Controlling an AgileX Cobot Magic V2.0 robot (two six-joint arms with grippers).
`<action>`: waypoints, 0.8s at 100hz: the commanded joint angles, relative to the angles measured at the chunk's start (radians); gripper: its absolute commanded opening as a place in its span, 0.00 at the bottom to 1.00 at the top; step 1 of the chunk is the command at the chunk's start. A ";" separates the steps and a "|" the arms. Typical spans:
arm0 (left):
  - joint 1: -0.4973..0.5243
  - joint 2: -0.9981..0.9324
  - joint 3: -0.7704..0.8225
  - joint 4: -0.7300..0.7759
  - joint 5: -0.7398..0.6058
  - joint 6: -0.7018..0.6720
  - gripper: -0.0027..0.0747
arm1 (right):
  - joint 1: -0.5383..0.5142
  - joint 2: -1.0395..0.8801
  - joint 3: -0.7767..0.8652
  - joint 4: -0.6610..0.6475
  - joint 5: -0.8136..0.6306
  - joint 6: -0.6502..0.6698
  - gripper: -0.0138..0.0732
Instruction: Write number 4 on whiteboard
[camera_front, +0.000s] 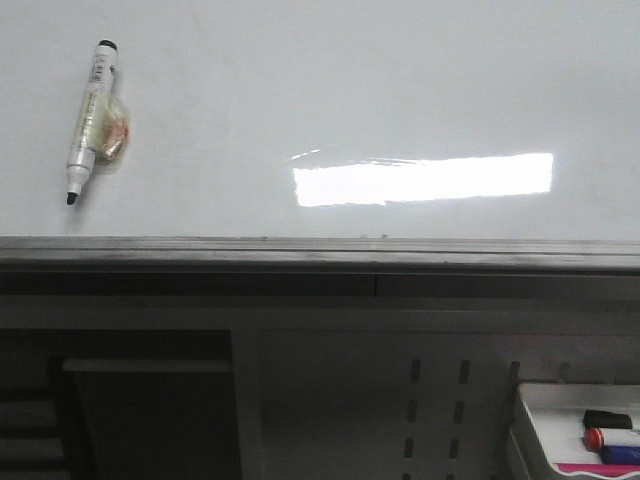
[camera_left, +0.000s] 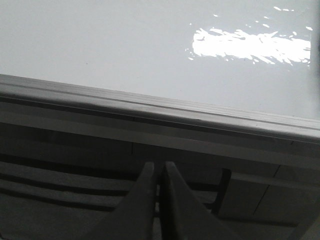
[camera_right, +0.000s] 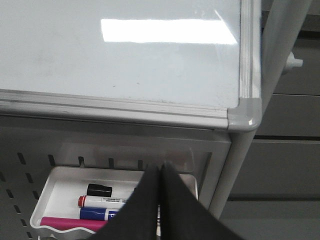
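While uncapped, marker (camera_front: 88, 120) lies near-upright on whiteboard (camera_front: 350, 90), tip down.

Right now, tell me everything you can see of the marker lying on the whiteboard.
The marker is a slim white pen with dark print along its barrel, a black cap end pointing away from the robot and an uncovered dark tip pointing toward the grey rail. It lies flat and slightly tilted on the far left of the glossy whiteboard. A lump of clear tape or wrap with an orange patch clings to its right side. No gripper touches it, and no writing shows on the board near it.
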 joint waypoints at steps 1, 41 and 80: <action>-0.008 -0.025 0.035 0.030 -0.049 0.000 0.01 | -0.006 -0.016 0.019 0.003 -0.017 -0.002 0.08; -0.008 -0.025 0.035 0.042 -0.102 0.000 0.01 | -0.013 -0.016 0.019 -0.060 -0.158 -0.002 0.08; -0.008 -0.025 0.033 0.042 -0.143 0.000 0.01 | -0.013 -0.014 0.004 0.149 -0.285 -0.002 0.08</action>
